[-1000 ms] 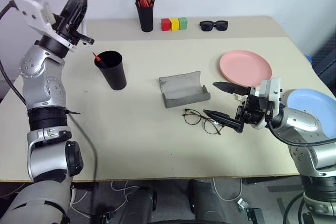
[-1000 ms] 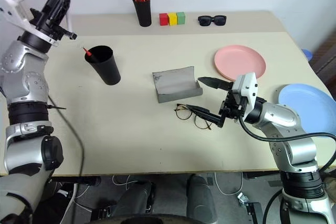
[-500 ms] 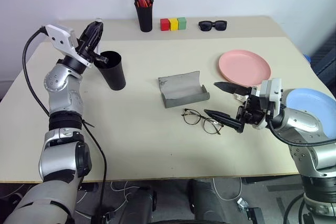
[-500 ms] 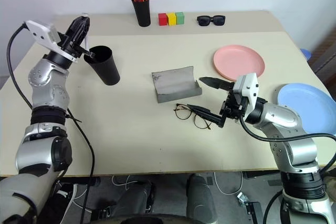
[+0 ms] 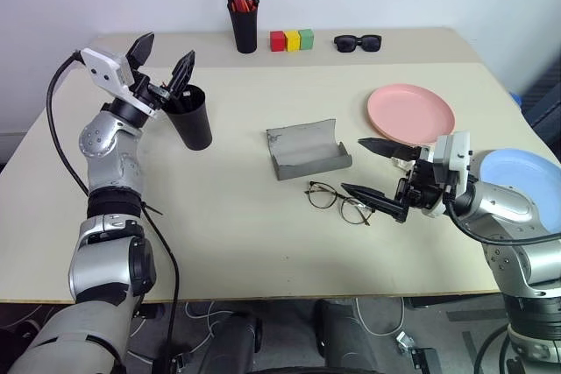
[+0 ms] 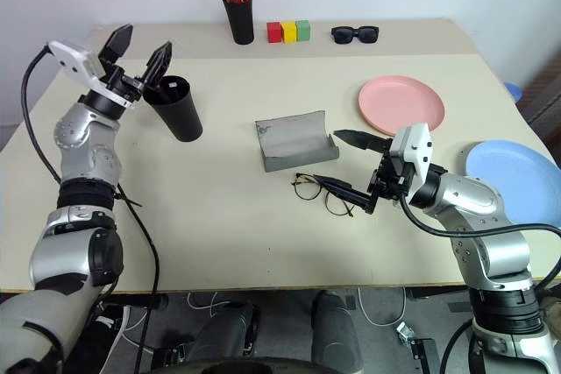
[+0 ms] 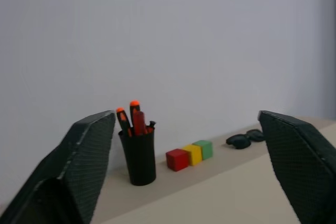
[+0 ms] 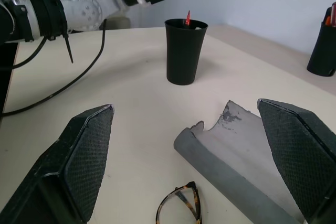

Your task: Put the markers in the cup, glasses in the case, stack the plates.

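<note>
In the left eye view the left tool [image 5: 162,57] stands wide open just above the rim of the cup [image 5: 190,118] and holds nothing; I judge it is placed there for dropping a marker in. The right tool [image 5: 375,170] is also wide open and empty, low over the counter [image 5: 219,225], with the glasses [image 5: 337,201] just beside its lower finger, probably ready to take them to the open case [image 5: 307,149]. The pink plate [image 5: 410,113] and blue plate [image 5: 517,172] lie apart, not yet stacked. In the left wrist view the tool's two fingers are spread wide, pointing toward the pen pot [image 7: 137,150]. In the right wrist view a red marker tip [image 8: 187,18] sticks out of the cup, and the glasses lie before the case.
</note>
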Tool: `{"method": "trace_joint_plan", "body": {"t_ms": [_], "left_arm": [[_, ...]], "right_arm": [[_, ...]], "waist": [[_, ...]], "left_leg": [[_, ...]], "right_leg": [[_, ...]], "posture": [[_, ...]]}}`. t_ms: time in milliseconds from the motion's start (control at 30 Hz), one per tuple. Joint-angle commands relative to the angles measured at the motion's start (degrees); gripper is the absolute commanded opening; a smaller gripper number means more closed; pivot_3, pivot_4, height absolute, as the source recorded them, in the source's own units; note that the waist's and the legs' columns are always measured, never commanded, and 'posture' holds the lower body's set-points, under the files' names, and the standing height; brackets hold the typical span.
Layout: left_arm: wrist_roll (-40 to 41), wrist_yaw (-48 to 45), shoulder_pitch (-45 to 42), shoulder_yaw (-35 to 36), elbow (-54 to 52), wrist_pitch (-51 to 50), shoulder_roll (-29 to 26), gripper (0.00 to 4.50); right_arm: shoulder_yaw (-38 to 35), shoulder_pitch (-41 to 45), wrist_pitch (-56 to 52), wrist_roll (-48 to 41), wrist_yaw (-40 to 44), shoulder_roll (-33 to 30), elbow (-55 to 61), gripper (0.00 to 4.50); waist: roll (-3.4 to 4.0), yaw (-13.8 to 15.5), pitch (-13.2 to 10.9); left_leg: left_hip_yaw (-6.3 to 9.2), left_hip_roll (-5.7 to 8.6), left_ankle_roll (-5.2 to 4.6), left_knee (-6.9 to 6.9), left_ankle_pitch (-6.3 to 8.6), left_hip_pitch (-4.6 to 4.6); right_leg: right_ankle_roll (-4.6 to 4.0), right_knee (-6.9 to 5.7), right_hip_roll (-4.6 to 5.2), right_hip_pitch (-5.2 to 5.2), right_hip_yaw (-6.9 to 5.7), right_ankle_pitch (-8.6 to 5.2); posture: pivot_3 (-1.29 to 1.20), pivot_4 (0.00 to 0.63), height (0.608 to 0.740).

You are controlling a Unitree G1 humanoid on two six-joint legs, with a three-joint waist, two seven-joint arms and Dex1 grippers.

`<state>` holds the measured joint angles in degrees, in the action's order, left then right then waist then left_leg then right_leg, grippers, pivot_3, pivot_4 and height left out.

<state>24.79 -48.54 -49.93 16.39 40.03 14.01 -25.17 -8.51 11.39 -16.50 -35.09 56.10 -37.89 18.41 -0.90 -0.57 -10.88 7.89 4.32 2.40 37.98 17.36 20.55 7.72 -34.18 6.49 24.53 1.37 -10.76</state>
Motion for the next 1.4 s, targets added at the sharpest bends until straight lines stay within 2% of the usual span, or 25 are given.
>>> {"method": "trace_joint_plan", "body": {"t_ms": [33,100,200,300,433,633,733,967,1000,1167,1233,1400], "left_arm": [[7.0,-8.1,4.0,-8.8,-18.8,-21.6,0.5,4.44],[6.2,-10.1,6.4,-14.8,-25.4,-29.9,-0.2,4.44],[2.9,-9.3,6.5,-19.6,-25.2,-35.0,1.1,4.44],[-8.5,-9.2,4.7,-29.5,-19.6,-33.0,1.3,4.44],[-13.7,-8.4,0.7,-32.7,-11.3,-26.5,7.2,4.44],[-16.6,-10.0,-0.3,-33.7,-6.0,-24.6,11.1,4.44],[-18.7,-10.7,-0.5,-34.2,-4.3,-24.4,10.8,3.69],[-19.8,-9.6,-2.0,-31.8,-0.9,-23.5,11.2,0.36],[-19.9,-9.3,-2.3,-31.6,-0.6,-23.3,11.2,0.08],[-18.8,-12.0,-2.1,-30.4,-2.4,-23.7,10.1,0.08],[-17.6,-16.7,-1.1,-30.0,-5.3,-24.3,7.2,0.08],[-17.6,-25.5,-0.4,-29.4,-6.0,-17.1,-0.3,0.08]], "right_arm": [[-1.6,0.5,1.1,-0.5,-0.1,-0.2,1.4,4.50],[-1.5,0.5,1.3,-0.2,0.0,-0.2,1.0,4.50],[-2.3,0.0,1.6,0.0,0.2,-0.5,0.1,4.50],[-3.5,-1.5,4.2,3.2,1.1,-2.2,-3.5,4.50],[-3.9,-2.6,4.0,2.7,0.3,-1.9,-2.2,4.50],[-3.8,-4.0,4.0,3.2,-1.3,-1.3,0.0,4.50],[-4.2,-5.4,4.1,3.2,-1.9,-1.3,1.0,4.50],[-3.9,-6.0,4.3,3.3,-2.8,-1.3,1.6,4.50],[-3.7,-6.0,4.3,3.3,-2.8,-1.3,1.6,4.50],[-3.3,-5.4,4.4,3.3,-2.6,-1.3,1.0,4.50],[-3.2,-5.2,4.4,3.4,-2.5,-1.4,0.8,4.50],[-3.1,-5.2,4.4,3.4,-2.1,-1.5,0.7,4.50]], "waist": [[0.01,0.0,0.0],[0.01,-0.1,0.0],[0.01,-0.2,0.0],[0.03,-0.1,0.0],[0.01,0.0,0.0],[0.01,-0.1,0.0],[0.01,-0.1,0.0],[0.01,0.0,0.0],[0.01,0.0,0.0],[0.01,0.0,0.0],[0.01,-0.2,0.0],[0.03,-0.2,0.0]], "left_leg": [[0.00,0.00,-0.04,0.00,0.02,0.01],[0.02,0.02,-0.06,0.02,0.03,0.00],[0.01,0.02,-0.07,0.02,0.04,-0.06],[-0.01,-0.02,-0.07,0.02,0.04,-0.12],[-0.03,-0.01,-0.07,0.02,0.04,-0.08],[-0.03,-0.01,-0.09,0.00,0.05,-0.08],[-0.04,-0.01,-0.09,0.01,0.05,-0.08],[-0.03,0.00,-0.09,0.02,0.05,-0.07],[-0.04,0.00,-0.09,0.03,0.05,-0.07],[-0.03,0.01,-0.09,0.03,0.05,-0.07],[-0.03,0.00,-0.09,0.03,0.05,-0.07],[-0.03,-0.03,-0.09,-0.01,0.05,-0.08]], "right_leg": [[0.00,0.00,0.00,-0.01,0.01,0.00],[0.01,-0.01,0.03,-0.03,0.01,-0.01],[0.01,-0.04,0.00,-0.04,0.02,-0.01],[-0.01,-0.04,-0.07,-0.06,0.02,-0.01],[0.00,0.03,-0.07,-0.09,0.04,-0.01],[0.00,0.05,-0.04,-0.08,0.03,-0.01],[0.00,0.05,-0.04,-0.08,0.04,-0.01],[0.01,0.04,-0.03,-0.08,0.03,-0.01],[0.01,0.04,-0.03,-0.08,0.04,-0.01],[0.01,0.05,-0.03,-0.08,0.03,-0.01],[0.01,0.04,-0.03,-0.08,0.03,-0.01],[0.00,0.01,-0.05,-0.03,0.04,-0.01]], "posture": [[0.00,0.150,0.740],[0.00,0.150,0.740],[0.00,0.150,0.740],[0.00,0.150,0.740],[0.00,0.150,0.740],[0.00,0.150,0.740],[0.00,0.150,0.740],[0.00,0.150,0.740],[0.00,0.150,0.740],[0.00,0.150,0.740],[0.00,0.150,0.740],[0.00,0.150,0.740]]}}
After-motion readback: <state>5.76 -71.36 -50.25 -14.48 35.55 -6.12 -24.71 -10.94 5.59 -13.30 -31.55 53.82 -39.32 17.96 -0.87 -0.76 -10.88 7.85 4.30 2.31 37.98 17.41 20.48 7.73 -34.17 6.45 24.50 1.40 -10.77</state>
